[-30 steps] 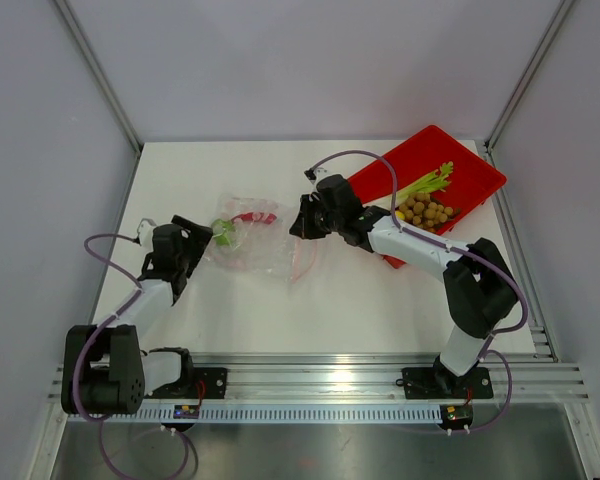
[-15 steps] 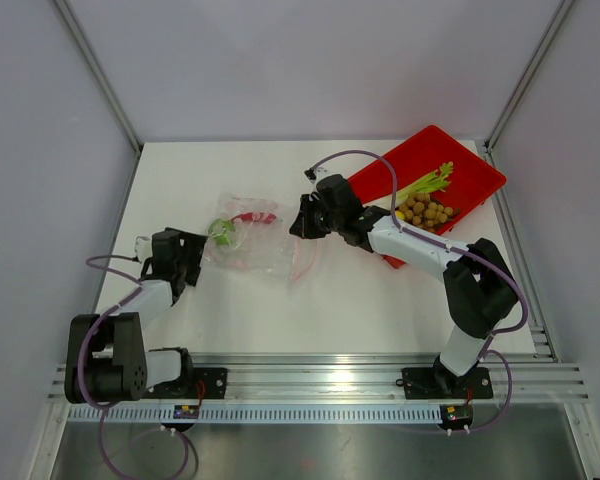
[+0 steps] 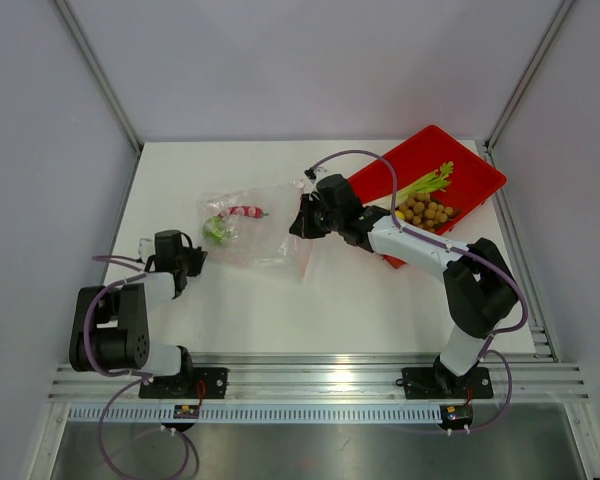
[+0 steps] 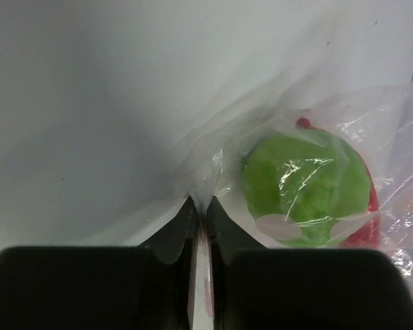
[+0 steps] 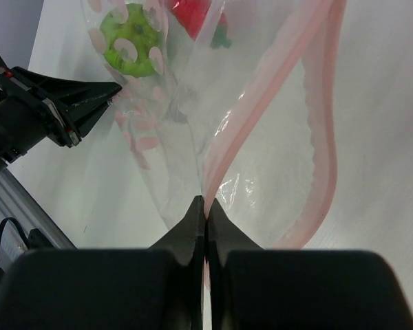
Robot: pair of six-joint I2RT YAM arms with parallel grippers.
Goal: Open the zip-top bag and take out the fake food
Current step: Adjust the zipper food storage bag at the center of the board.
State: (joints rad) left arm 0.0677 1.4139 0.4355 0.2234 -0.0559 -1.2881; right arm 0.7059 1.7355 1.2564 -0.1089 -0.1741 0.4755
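The zip-top bag [image 3: 260, 240] lies left of the red tray [image 3: 472, 166], mouth open. The right gripper [image 5: 205, 203] is pressed together on its pink zip strip [image 5: 235, 122]. The left gripper [image 4: 199, 203] pinches the bag's film at the end farthest from the tray, beside the enclosed green round fruit [image 4: 306, 184]. The celery stalk [image 3: 428, 183] and tan balls [image 3: 427, 211] sit in the tray.

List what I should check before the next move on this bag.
1. Is the left end effector shut on zip-top bag film: ok.
2. Is the right end effector shut on the zip strip: ok.
3. Mouth open, strip halves parted: ok.
4. Bag emptied: not ok; green fruit and red piece are inside.
5. Room left in red tray: ok.
6. Grips firm enough to shake: cannot tell.
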